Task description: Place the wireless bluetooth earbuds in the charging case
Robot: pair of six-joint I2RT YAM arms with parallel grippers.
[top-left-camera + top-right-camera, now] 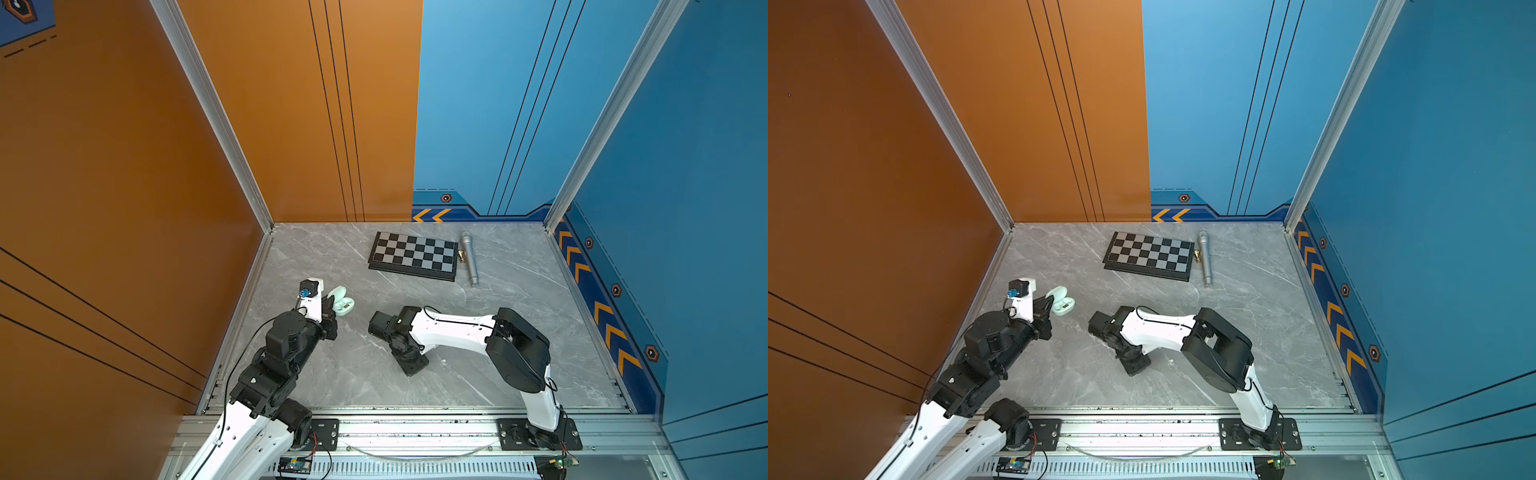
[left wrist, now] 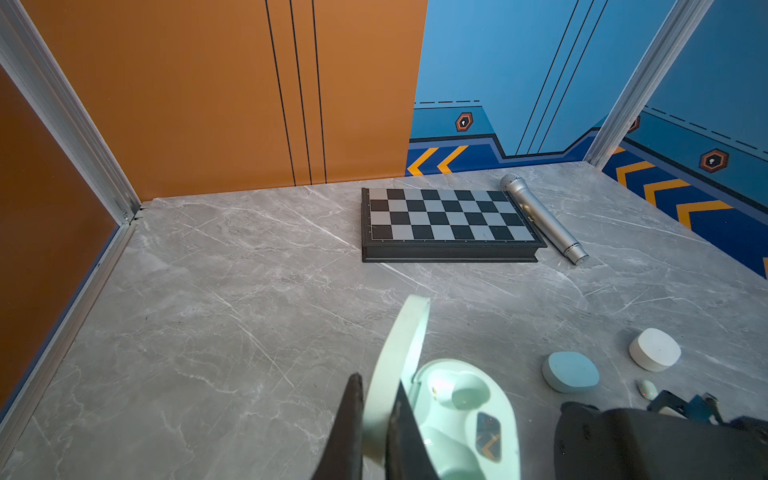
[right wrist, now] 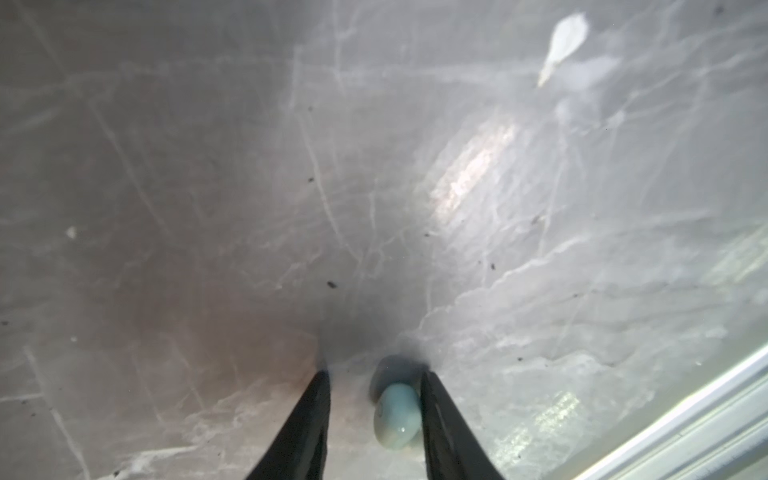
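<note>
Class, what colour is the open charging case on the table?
The charging case is pale mint green, clearest in the left wrist view.

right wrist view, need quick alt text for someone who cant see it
A small pale blue-green earbud lies on the grey marble table between the right gripper's two black fingers, touching one finger with a gap to the other, so the jaws are not yet closed on it. A white scrap lies farther off, and a metal rail shows at the edge.
</note>
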